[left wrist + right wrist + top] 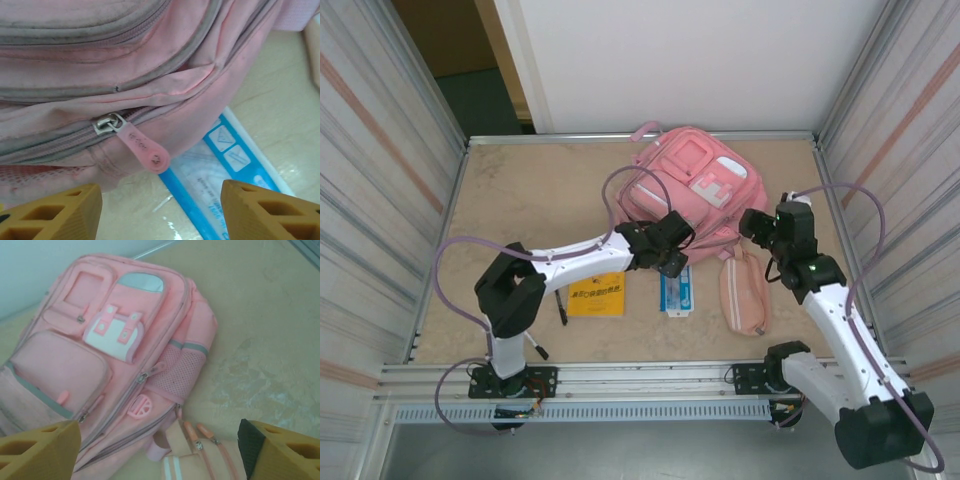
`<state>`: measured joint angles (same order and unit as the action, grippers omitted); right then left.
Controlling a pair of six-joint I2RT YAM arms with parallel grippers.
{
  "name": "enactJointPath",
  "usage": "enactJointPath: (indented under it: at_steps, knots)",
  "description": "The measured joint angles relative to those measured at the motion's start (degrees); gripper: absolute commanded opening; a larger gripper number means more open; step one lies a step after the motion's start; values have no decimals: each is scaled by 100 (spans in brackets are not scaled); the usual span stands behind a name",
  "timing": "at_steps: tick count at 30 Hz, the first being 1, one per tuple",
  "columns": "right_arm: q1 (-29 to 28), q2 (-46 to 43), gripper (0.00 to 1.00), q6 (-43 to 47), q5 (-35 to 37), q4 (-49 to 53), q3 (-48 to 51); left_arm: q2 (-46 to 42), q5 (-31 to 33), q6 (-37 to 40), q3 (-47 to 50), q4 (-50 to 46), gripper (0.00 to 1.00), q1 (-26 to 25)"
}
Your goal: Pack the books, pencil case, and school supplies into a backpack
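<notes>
– As the overhead camera looks down, where does the backpack (692,180) lie?
– Flat on the table (520,200), far middle, front pockets facing up. Everything else lies outside it. The yellow book (597,296) is nearer the arms, with the blue-and-white packet (676,291) just to its right. The pencil case (744,293) is further right, close by the backpack's near corner. One black pen (560,306) lies just left of the book, and a second pen (537,348) lies beside the left arm's base.
– And the hands?
– The left hand (674,264) hovers at the backpack's near edge, over the packet's far end. The right hand (756,224) hangs by the backpack's right side, above the pencil case.
– What about the left wrist camera?
– The left hand (160,212) is spread wide with nothing between its fingers. Ahead is the backpack (150,55), with a metal slider and a pink zip pull (144,148) hanging from it. The packet (227,165) lies flat, its far end hidden behind the bulging fabric.
– The right wrist camera?
– The right hand (160,452) gapes wide, empty. The backpack (120,350) shows its front pockets, which look zipped closed, so their contents are hidden. The pencil case (200,457) lies at the bottom edge with two zip pulls showing; I cannot tell whether it is zipped
</notes>
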<state>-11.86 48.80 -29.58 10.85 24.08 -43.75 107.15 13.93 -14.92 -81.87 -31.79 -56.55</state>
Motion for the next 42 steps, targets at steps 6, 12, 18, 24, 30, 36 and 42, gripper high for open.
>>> enactJointPath:
  at_steps: [6, 12, 18, 24, 30, 36, 42]
  knots:
    - [9, -214, 75, -122, -87, 201, 223, 328, 525, 732, -256, -101, 61, -35]
    - [33, -273, 67, -105, -236, 258, 236, 756, 957, 1508, -597, -107, 50, -190]
    - [37, -446, 61, 13, -448, 260, 236, 890, 1193, 1941, -879, -162, 13, -234]
    - [37, -498, 59, 46, -643, 262, 236, 876, 1213, 1934, -922, -212, 0, -234]
    - [37, -254, 59, 35, -1296, 264, 234, 627, 643, 1438, -944, -527, 0, -48]
    - [-39, 472, 68, 15, -1993, 468, 208, -50, -1025, 798, -590, -402, 12, 844]
    - [-223, 1123, 66, -223, -2573, 667, 4, -470, -1971, 437, -136, -22, 34, 1161]
